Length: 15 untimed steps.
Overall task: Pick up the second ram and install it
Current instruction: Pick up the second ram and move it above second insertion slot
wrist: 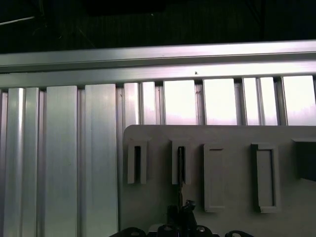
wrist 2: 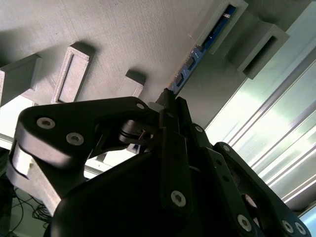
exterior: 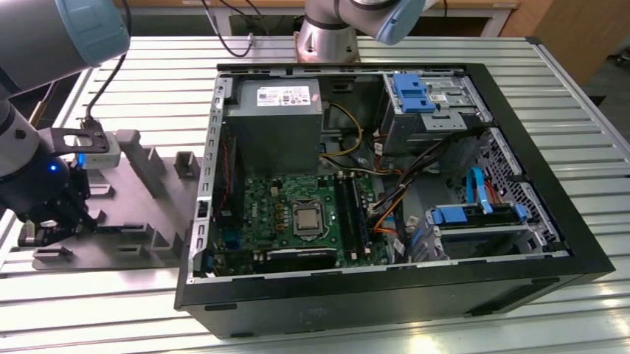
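The second ram (wrist 2: 205,42) is a thin blue-green board standing on edge in the slots of grey fixture blocks (wrist 2: 264,42). In the first wrist view the second ram (wrist: 181,165) shows edge-on as a dark strip in one slot. My gripper (wrist 2: 169,98) is down on the stick's near end, black fingers (wrist 2: 178,111) pressed together with the board's edge between them. In the exterior view the gripper (exterior: 52,221) is low over the grey fixture plate (exterior: 128,221) at the exterior view's left, well apart from the black memory slots (exterior: 350,210) on the motherboard.
An open computer case (exterior: 394,295) lies at the exterior view's right, with a power supply (exterior: 276,118), cables and blue drive brackets (exterior: 462,215) inside. More upright fixture blocks (exterior: 147,166) stand on the plate. The table is ribbed aluminium (wrist: 59,148).
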### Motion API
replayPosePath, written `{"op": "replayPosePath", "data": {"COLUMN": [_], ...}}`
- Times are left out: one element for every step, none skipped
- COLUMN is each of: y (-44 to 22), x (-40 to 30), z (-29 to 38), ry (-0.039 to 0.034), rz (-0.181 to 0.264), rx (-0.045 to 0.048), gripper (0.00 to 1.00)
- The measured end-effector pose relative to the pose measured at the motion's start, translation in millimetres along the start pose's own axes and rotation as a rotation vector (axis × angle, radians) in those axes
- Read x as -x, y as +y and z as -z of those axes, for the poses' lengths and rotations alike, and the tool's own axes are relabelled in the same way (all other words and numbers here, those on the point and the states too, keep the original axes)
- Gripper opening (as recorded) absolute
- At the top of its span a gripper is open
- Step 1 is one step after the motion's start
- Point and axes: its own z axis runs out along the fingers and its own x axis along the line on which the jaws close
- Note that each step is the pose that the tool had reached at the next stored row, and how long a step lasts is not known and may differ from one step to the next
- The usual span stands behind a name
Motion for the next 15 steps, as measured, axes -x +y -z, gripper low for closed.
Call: {"op": "replayPosePath", "data": {"y": [0.0,0.0,0.0,0.0,0.0,0.0,0.0,0.0,0.0,0.0,0.0,0.0,0.0,0.0,0.0], "x": [0.0,0.0,0.0,0.0,0.0,0.0,0.0,0.0,0.0,0.0,0.0,0.0,0.0,0.0,0.0], "z": [0.0,0.0,0.0,0.0,0.0,0.0,0.0,0.0,0.0,0.0,0.0,0.0,0.0,0.0,0.0], "ry": [0.0001,0.0001,0.0,0.0001,0.0001,0.0,0.0,0.0,0.0001,0.0001,0.0,0.0001,0.0001,0.0,0.0001], "rz": [0.0,0.0,0.0,0.0,0.0,0.0,0.0,0.0,0.001,0.001,0.001,0.001,0.001,0.001,0.001], "rx": [0.0,0.0,0.0,0.0,0.0,0.0,0.0,0.0,0.0,0.0001,0.0,0.0,0.0,0.0,0.0], "gripper": [0.17,0.11,0.11,0.11,0.11,0.11,0.11,0.11,0.11,0.11,0.11,0.11,0.11,0.11,0.11]}}
